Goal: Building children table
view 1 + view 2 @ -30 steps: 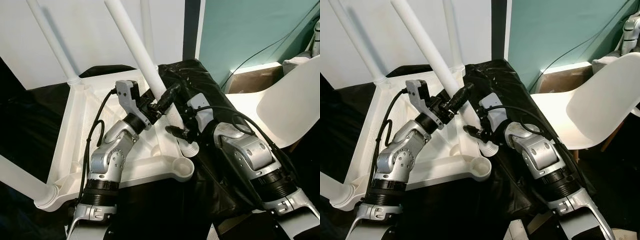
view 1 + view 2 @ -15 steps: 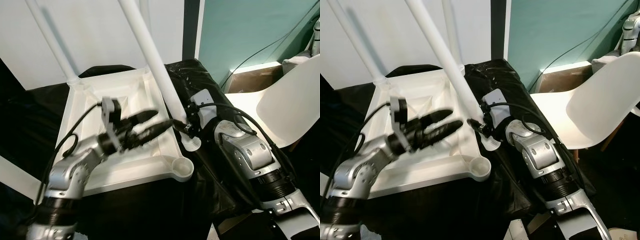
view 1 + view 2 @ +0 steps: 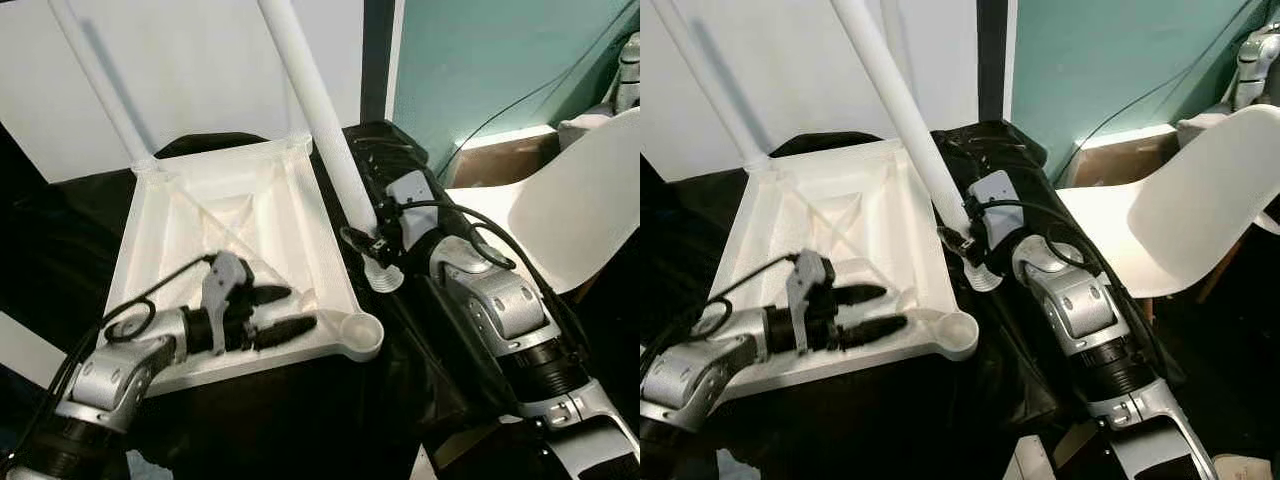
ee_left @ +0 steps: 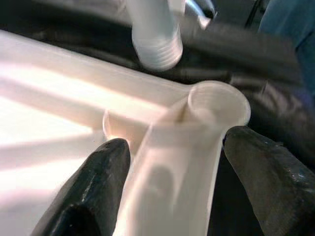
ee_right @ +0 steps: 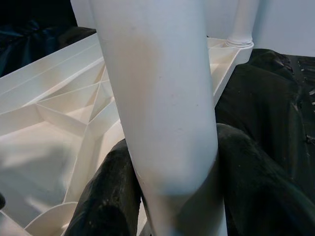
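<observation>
Overhead, left eye view: inverted white table top (image 3: 235, 215) on black cloth (image 3: 60, 230); right gripper (image 3: 362, 243) clamps the loose table leg (image 3: 325, 125) above its threaded end (image 3: 383, 277), just beside the empty corner socket (image 3: 357, 332).

Left wrist view: left gripper (image 4: 172, 177), fingers (image 4: 98, 182) spread, straddles the table top's edge rail short of the socket without closing.

Right wrist view: both fingers (image 5: 106, 196) press the leg.

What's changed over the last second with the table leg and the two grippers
The left gripper let go of the loose leg and moved down to the table top's near edge, fingers open astride it, short of the empty corner socket. The right gripper still clamps the leg, threaded end outside the socket.
</observation>
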{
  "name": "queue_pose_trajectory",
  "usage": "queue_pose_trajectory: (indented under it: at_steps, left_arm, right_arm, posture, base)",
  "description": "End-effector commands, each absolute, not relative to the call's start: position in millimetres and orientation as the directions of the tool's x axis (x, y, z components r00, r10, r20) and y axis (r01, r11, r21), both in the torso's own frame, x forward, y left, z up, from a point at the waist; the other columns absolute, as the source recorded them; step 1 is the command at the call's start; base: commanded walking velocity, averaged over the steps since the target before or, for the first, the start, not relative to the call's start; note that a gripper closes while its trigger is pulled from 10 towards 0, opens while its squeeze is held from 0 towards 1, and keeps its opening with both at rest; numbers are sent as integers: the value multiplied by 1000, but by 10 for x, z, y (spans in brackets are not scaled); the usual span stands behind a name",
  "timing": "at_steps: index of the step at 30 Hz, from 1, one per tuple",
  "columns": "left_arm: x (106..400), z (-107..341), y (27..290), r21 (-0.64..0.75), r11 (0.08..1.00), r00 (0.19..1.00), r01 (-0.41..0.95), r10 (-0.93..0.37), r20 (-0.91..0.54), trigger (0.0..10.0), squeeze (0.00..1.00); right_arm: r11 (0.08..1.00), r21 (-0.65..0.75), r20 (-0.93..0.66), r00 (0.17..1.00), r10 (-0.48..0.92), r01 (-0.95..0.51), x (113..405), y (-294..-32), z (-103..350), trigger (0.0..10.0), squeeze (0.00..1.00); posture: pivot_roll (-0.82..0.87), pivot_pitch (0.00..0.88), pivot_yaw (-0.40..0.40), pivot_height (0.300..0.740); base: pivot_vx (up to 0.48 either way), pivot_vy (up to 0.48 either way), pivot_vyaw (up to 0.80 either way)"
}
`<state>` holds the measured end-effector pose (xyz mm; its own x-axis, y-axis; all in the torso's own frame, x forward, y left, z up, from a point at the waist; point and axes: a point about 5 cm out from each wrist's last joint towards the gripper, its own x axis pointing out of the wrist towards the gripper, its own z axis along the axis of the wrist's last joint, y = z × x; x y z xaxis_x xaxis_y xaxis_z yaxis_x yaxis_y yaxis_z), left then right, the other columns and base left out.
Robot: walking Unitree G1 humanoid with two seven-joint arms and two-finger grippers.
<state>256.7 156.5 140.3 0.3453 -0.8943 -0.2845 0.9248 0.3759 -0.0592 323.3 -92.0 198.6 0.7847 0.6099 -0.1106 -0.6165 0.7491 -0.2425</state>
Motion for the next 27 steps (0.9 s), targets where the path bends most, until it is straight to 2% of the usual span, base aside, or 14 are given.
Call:
queue_pose_trajectory:
  at_steps: [1,3,10,11,12,14,15,17,18,23,24,25,26,27]
  left_arm:
    - [2433,1385,1561,-119,163,120,979,-944,-308,10000,0]
    - [2370,1308,1578,-140,139,79,980,-927,-367,10000,0]
    - [2327,1077,1596,-132,153,67,979,-861,-505,10000,0]
    - [2296,946,1589,-126,153,56,980,-824,-563,8627,0]
    - [2281,907,1567,-130,152,52,980,-820,-569,3608,0]
    - [2271,888,1552,-133,152,50,979,-820,-570,3608,0]
    - [2273,857,1530,-129,157,55,979,-816,-575,1608,0]
    - [2273,857,1530,-129,157,55,979,-816,-575,1608,0]
    - [2291,820,1500,-118,170,71,978,-812,-579,0,0]
    - [2366,739,1395,-54,208,139,977,-802,-581,0,0]
    - [2436,710,1333,-12,253,200,968,-792,-576,8118,0]
    - [2436,710,1333,-12,253,200,968,-792,-576,8118,0]
    - [2510,705,1281,22,296,256,955,-784,-566,10000,0]
    - [2567,728,1241,41,325,294,945,-784,-546,10000,0]
  right_arm:
    - [746,-261,-60,781,621,-613,3225,-880,2091,10000,0]
    - [748,-257,-50,782,622,-611,3224,-865,2099,10000,0]
    - [739,-243,-25,765,643,-629,3191,-795,2116,10000,0]
    - [724,-229,-8,745,667,-651,3150,-743,2133,10000,0]
    - [712,-221,2,730,683,-666,3118,-719,2141,10000,0]
    - [705,-216,9,720,694,-676,3097,-705,2146,10000,0]
    - [694,-206,15,707,707,-690,3071,-694,2145,10000,0]
    - [694,-206,15,707,707,-690,3071,-694,2145,10000,0]
    - [687,-197,14,699,715,-699,3049,-691,2131,10000,0]
    - [681,-188,2,693,721,-708,3023,-707,2090,10000,0]
    - [681,-184,-3,693,721,-709,3017,-717,2074,10000,0]
    - [681,-184,-3,693,721,-709,3017,-717,2074,10000,0]
    - [683,-182,-12,696,717,-707,3014,-730,2050,10000,0]
    - [685,-177,-18,698,716,-707,3011,-738,2027,10000,0]
  posture:
    - [-44,0,45,740]
    - [-44,0,45,740]
    - [-40,0,48,740]
    - [-35,0,51,740]
    - [-35,0,51,740]
    - [-35,0,51,740]
    - [-37,0,47,740]
    - [-37,0,47,740]
    - [-37,0,47,740]
    - [-42,0,44,740]
    - [-42,0,44,740]
    - [-42,0,44,740]
    - [-42,0,44,740]
    - [-42,0,44,740]
  base:
    - [0,0,0]
    - [0,0,0]
    - [0,0,0]
    - [0,0,0]
    - [0,0,0]
    - [0,0,0]
    - [0,0,0]
    - [0,0,0]
    - [0,0,0]
    - [0,0,0]
    - [0,0,0]
    - [0,0,0]
    - [0,0,0]
    - [0,0,0]
